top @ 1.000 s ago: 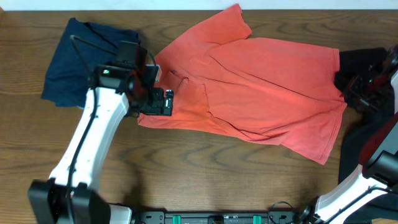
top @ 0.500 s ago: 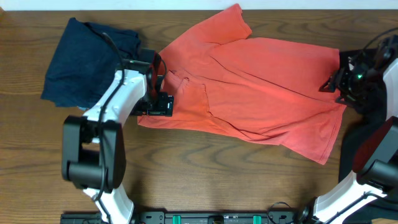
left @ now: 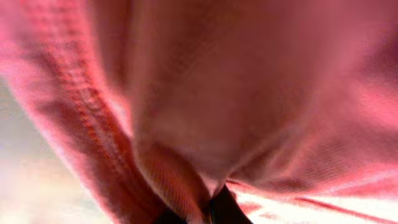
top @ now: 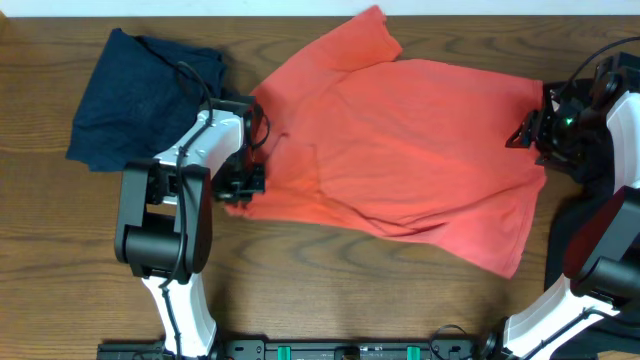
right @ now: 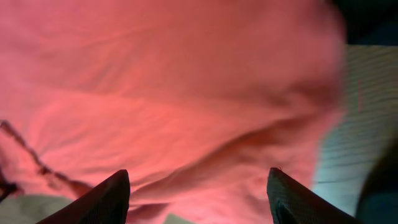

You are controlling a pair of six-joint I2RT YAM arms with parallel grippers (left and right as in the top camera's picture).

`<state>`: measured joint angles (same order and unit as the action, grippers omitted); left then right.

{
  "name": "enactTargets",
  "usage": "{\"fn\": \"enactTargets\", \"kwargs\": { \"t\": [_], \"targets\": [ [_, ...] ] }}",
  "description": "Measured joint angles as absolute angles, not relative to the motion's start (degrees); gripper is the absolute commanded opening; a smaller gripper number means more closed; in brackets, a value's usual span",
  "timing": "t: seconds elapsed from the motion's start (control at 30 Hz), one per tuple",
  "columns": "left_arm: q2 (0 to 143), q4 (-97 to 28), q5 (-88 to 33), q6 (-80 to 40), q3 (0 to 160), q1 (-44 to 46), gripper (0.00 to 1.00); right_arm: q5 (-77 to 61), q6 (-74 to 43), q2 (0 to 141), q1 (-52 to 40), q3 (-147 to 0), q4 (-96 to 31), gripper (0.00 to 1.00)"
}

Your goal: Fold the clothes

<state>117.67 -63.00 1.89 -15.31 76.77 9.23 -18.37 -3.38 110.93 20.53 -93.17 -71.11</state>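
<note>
Left gripper (top: pixel 243 185), seen from overhead, sits closed on the left edge of the coral-red T-shirt (top: pixel 400 150), with a small fold of red cloth bunched at its tip. The shirt lies spread across the middle of the tabletop (top: pixel 350 290), reaching from just right of the left arm to the right edge, and one sleeve points toward the far edge. A navy garment (top: pixel 135 95) lies folded at the far left corner, just beside the shirt. The right gripper (top: pixel 525 135) hangs over the shirt's right edge. Black cloth (top: pixel 572 232) shows under the right arm at the right edge of the tabletop.

In the left wrist view, the left gripper (left: pixel 199 214) shows only its dark fingertips at the bottom of the picture, pressed together on a pinch of the coral-red T-shirt (left: pixel 217 93). The cloth fills the blurred view, with a stitched hem running down the left side.

In the right wrist view, the right gripper (right: pixel 199 199) has its two dark fingers well apart and nothing between them. The coral-red T-shirt (right: pixel 174 93) lies wrinkled beneath them. Whether the fingertips touch the cloth I cannot tell.
</note>
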Motion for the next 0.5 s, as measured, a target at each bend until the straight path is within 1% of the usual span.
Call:
{"fn": "enactTargets", "kwargs": {
  "t": [0.13, 0.3, 0.4, 0.5],
  "targets": [
    [117.9, -67.6, 5.6, -19.3, 76.3, 5.6, 0.06, -17.5, -3.4, 110.9, 20.5, -93.2, -71.0, 0.72],
    [117.9, -70.3, 6.4, -21.0, 76.3, 3.1, 0.06, -16.9, -3.4, 110.9, 20.5, -93.0, -68.8, 0.75],
    [117.9, -70.8, 6.4, -21.3, 76.3, 3.0, 0.06, -16.9, -3.4, 110.9, 20.5, -91.2, -64.2, 0.74],
    [117.9, -71.4, 6.4, -21.3, 76.3, 3.0, 0.06, -16.8, -3.3, 110.8, 20.5, -86.8, -56.1, 0.69]
  ]
}}
